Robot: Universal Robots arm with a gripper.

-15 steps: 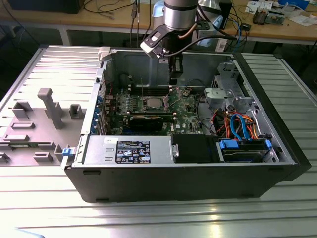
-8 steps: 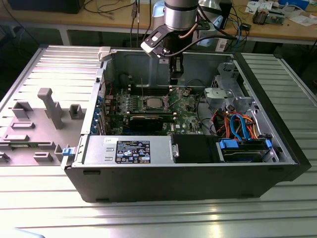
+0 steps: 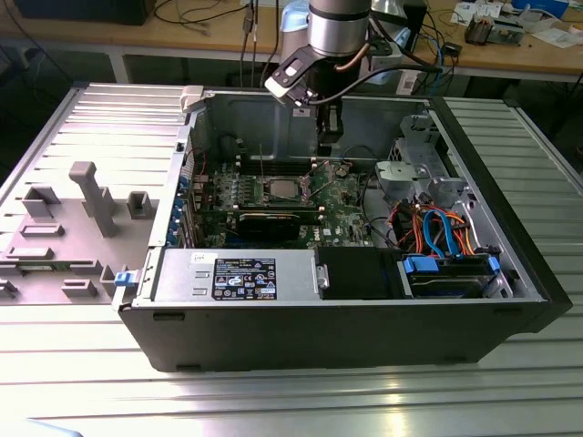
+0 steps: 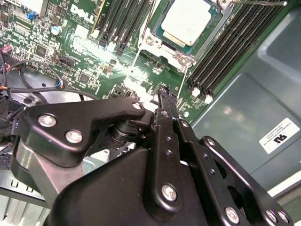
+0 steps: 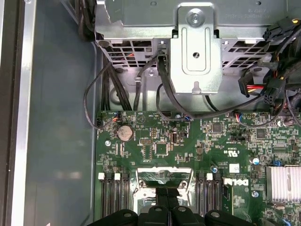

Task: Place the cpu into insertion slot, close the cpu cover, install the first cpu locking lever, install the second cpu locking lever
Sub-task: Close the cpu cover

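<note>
The cpu (image 4: 188, 21), a small square chip with a silver top, lies in the insertion slot (image 4: 178, 55) on the green motherboard (image 4: 84, 70). The silver frame of the cpu cover (image 4: 212, 26) stands open beside it. In the exterior view the cpu (image 3: 283, 188) sits near the case's middle, and a thin metal lever (image 3: 260, 162) stands upright beside it. My gripper (image 3: 326, 146) hangs above the board, on the exterior view's right of the slot. In both wrist views its fingers (image 4: 163, 90) (image 5: 160, 209) are pressed together with nothing between them.
Long black memory slots (image 4: 230, 52) flank the socket. A metal drive cage (image 5: 195, 52) with black cables stands beyond the board. The power supply (image 3: 237, 273) and a blue drive bay (image 3: 446, 273) fill the case's front. A grey tray with block-shaped holders lies on the exterior view's left.
</note>
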